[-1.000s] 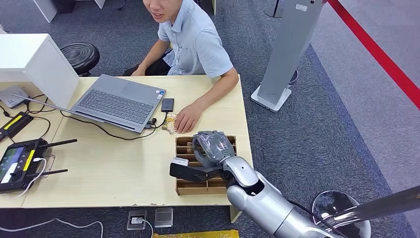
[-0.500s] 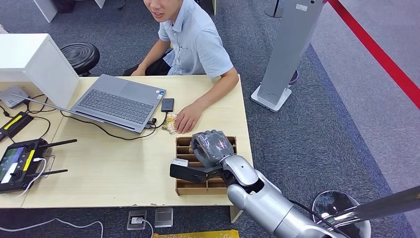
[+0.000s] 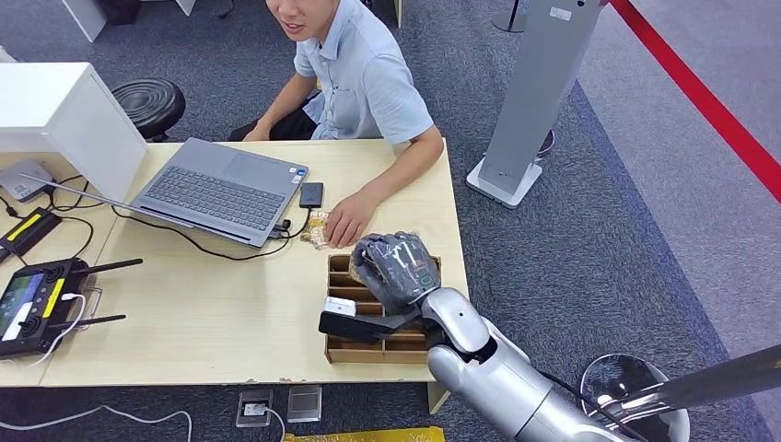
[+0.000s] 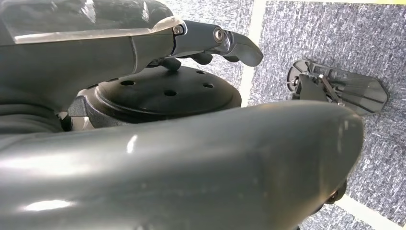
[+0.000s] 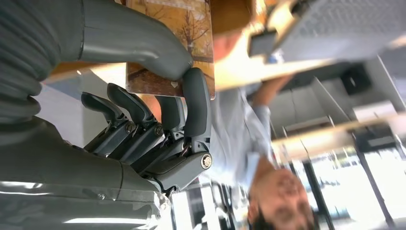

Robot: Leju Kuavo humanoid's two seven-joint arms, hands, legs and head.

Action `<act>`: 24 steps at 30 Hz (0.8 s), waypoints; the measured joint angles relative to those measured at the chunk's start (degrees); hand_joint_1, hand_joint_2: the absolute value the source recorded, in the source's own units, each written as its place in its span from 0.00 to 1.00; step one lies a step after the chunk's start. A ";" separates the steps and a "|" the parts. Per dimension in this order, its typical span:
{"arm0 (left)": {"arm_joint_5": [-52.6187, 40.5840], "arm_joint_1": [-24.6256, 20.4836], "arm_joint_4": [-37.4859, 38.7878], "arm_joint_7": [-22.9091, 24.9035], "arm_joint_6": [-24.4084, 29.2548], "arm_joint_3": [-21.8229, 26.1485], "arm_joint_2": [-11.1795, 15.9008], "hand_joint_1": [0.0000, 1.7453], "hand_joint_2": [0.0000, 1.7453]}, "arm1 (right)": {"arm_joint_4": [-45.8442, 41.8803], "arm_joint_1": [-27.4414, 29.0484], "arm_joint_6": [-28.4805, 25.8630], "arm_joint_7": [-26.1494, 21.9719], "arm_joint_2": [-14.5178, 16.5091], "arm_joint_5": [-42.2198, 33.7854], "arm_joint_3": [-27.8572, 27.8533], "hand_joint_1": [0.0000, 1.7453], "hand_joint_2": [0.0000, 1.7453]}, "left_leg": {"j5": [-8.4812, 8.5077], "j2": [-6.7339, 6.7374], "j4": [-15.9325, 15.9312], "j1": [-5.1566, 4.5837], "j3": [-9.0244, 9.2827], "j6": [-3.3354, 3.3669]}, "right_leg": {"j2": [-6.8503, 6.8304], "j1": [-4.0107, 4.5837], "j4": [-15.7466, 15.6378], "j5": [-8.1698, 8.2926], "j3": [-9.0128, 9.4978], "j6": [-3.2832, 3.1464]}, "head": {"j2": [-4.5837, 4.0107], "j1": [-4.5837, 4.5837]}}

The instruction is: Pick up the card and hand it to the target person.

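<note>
- The right hand (image 3: 394, 267) is hovering above the cardboard tray (image 3: 345, 348) at the worktop's (image 3: 221, 313) near right corner, thumb and a finger pinching the card (image 5: 189, 28).
- It is best carrying the card level and high enough to clear the tray's dividers, I judge, keeping that pinch firm.
- The person's hand (image 3: 348, 221) is resting just beyond the tray, touching a few yellowish cards (image 3: 318, 227).
- The laptop (image 3: 221, 189) and its cables are lying farther left.
- The left hand (image 4: 210, 43) is hanging with fingers loosely curled, holding nothing.
</note>
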 joint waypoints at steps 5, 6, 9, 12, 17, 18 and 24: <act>0.36 0.20 0.11 0.55 -4.27 -0.07 0.93 0.00 0.00 | -2.24 -0.23 -5.62 -4.82 -0.49 0.94 -1.38 1.00 1.00 | 0.00 0.00 0.00 0.00 0.00 0.00 | 0.00 0.00 0.01 0.00 0.01 0.00 | 0.00 0.05; 0.67 0.32 0.15 0.70 -6.00 -0.07 1.44 0.00 0.00 | -2.32 -0.45 -6.70 -5.77 -0.54 1.02 -1.67 1.00 1.00 | 0.00 0.00 0.00 0.00 0.00 0.00 | 0.00 0.00 0.01 0.00 0.01 0.00 | 0.00 0.04; 1.43 0.59 0.19 0.78 -9.28 -0.07 2.56 0.00 0.00 | -2.35 -1.23 -9.03 -7.79 -0.62 1.47 -2.38 1.00 1.00 | 0.00 -0.01 0.00 0.00 0.00 0.00 | 0.00 0.00 0.01 0.00 0.02 0.00 | 0.00 0.02; 1.58 0.68 0.19 0.80 -9.91 -0.07 2.99 0.00 0.00 | -2.33 -2.01 -10.27 -8.68 -0.62 1.73 -2.80 1.00 1.00 | 0.00 -0.01 0.00 0.00 -0.01 0.00 | 0.00 0.00 0.01 0.00 0.02 0.00 | 0.00 0.07; 1.66 0.70 0.19 0.89 -10.17 -0.07 3.30 0.00 0.00 | -2.15 -3.05 -11.46 -9.36 -0.60 1.79 -3.14 1.00 1.00 | 0.00 -0.01 0.00 0.00 -0.02 0.00 | 0.00 0.00 0.01 0.00 0.02 0.00 | 0.00 0.09; 1.68 0.71 0.19 0.89 -10.19 -0.07 3.32 0.00 0.00 | -2.13 -3.13 -11.48 -9.37 -0.60 1.79 -3.19 1.00 1.00 | 0.00 -0.01 0.00 0.00 -0.02 0.00 | 0.00 0.00 0.01 0.00 0.01 0.00 | 0.00 0.09; 1.70 0.71 0.19 0.91 -10.28 -0.07 3.42 0.00 0.00 | -2.02 -3.46 -11.84 -9.59 -0.60 1.78 -3.26 1.00 1.00 | 0.00 -0.01 0.00 0.00 -0.02 0.00 | 0.00 0.00 0.01 0.00 0.01 0.00 | 0.00 0.01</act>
